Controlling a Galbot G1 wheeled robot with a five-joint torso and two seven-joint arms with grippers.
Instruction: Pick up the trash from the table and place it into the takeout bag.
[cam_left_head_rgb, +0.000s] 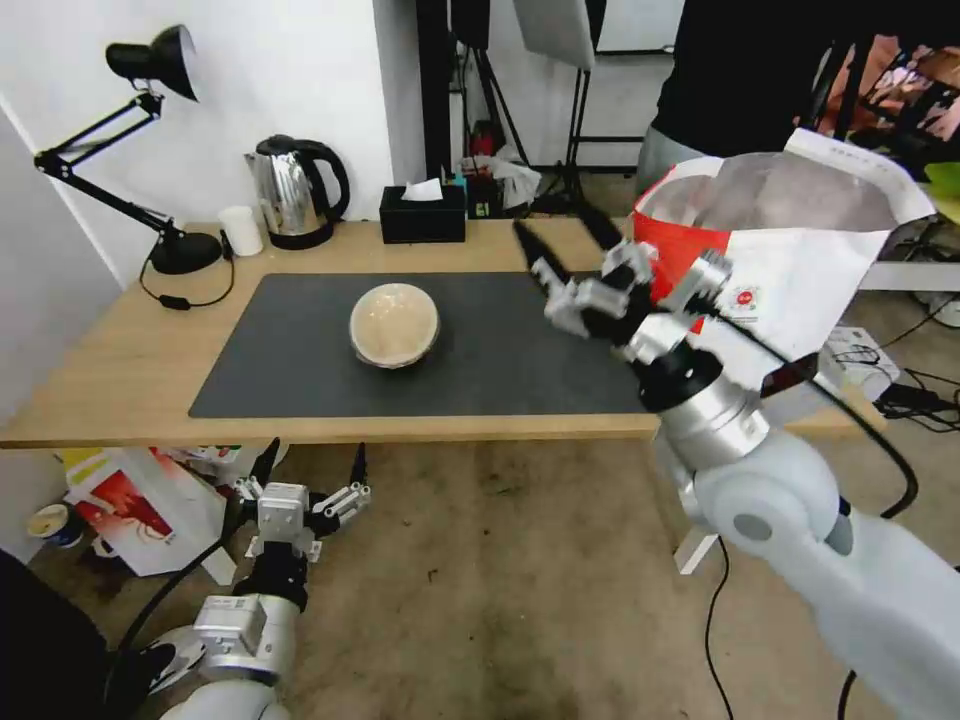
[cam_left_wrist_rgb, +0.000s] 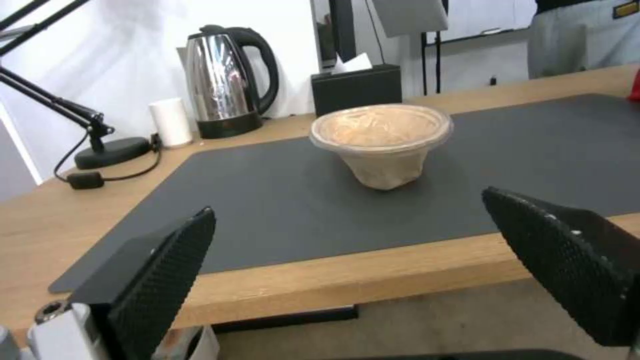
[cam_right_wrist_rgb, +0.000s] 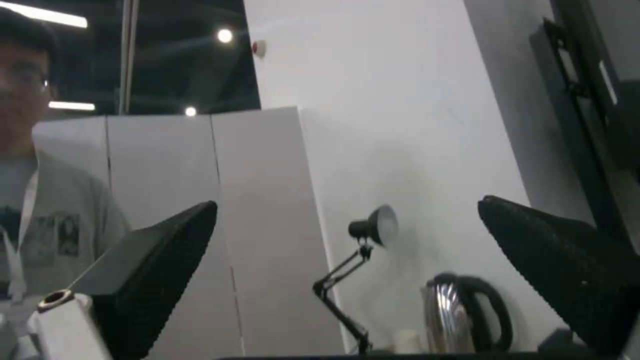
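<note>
The left gripper (cam_left_head_rgb: 312, 462) hangs low before the table (cam_left_head_rgb: 110, 370), fingers spread and empty. On the dark mat (cam_left_head_rgb: 500, 360) sits the round tan lidded bowl (cam_left_head_rgb: 394, 324). Farther right, the right gripper (cam_left_head_rgb: 568, 238) is raised beside the takeout bag (cam_left_head_rgb: 800, 260), fingers spread, holding nothing.

Tan lidded bowl (cam_left_head_rgb: 394, 324) upright mid-mat; open takeout bag (cam_left_head_rgb: 800, 240) at table's (cam_left_head_rgb: 100, 390) right end.

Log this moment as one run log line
tan lidded bowl on mat | left gripper open, in front of table edge | right gripper open, raised beside takeout bag
</note>
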